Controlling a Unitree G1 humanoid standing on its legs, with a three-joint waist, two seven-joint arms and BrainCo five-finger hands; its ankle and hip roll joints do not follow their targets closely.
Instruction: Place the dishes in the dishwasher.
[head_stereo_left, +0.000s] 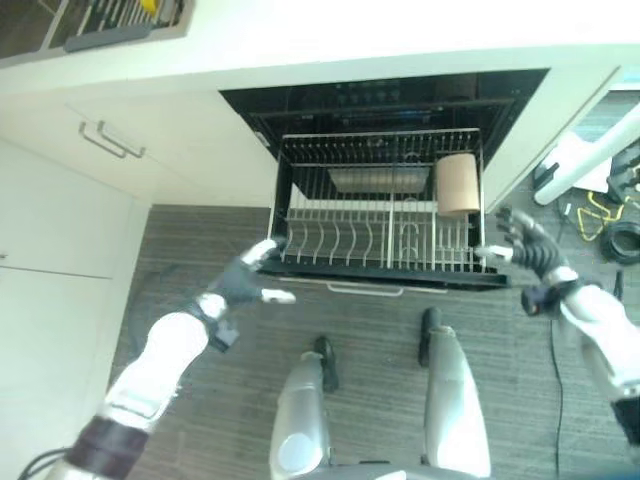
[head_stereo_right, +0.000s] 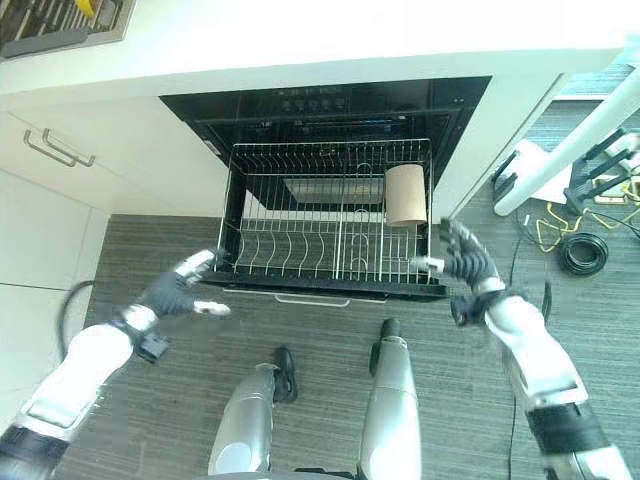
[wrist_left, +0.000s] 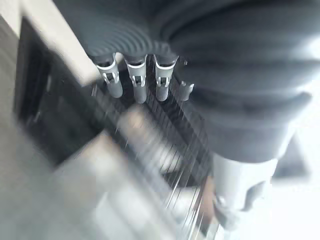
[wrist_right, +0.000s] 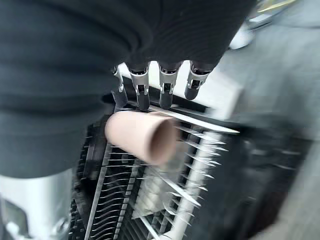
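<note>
Left eye view looks down on the dishwasher (head_stereo_left: 385, 100), its wire rack (head_stereo_left: 380, 235) pulled out over the floor (head_stereo_left: 200, 240). A tan cup (head_stereo_left: 458, 183) lies on its side in the rack's right rear part, and a shallow grey tray (head_stereo_left: 378, 179) lies behind the tines. The left hand (head_stereo_left: 250, 280) hangs at the rack's front left corner, fingers straight and loosely spread, holding nothing. The right hand (head_stereo_left: 530, 250) hangs just off the front right corner, fingers fanned wide, likewise empty. The cup sits beyond the right fingertips, apart from them.

The cup looks light, stiff and smooth-walled, probably plastic or ceramic; if ceramic it would chip against the wires. Being round and on its side, it could roll between the tines when nudged. The best hold seems to be across the barrel, thumb on one side and fingers on the other, or a pinch at the rim.

Right wrist view gives what the head cameras cannot: the cup's (wrist_right: 142, 137) open mouth, its hollow inside, and how it rests on the tines below the fingers (wrist_right: 167, 95). Left wrist view shows that hand's fingers (wrist_left: 135, 85) straight above the rack wires (wrist_left: 170, 165). Only the head views take in both hands at the rack's two front corners.
</note>
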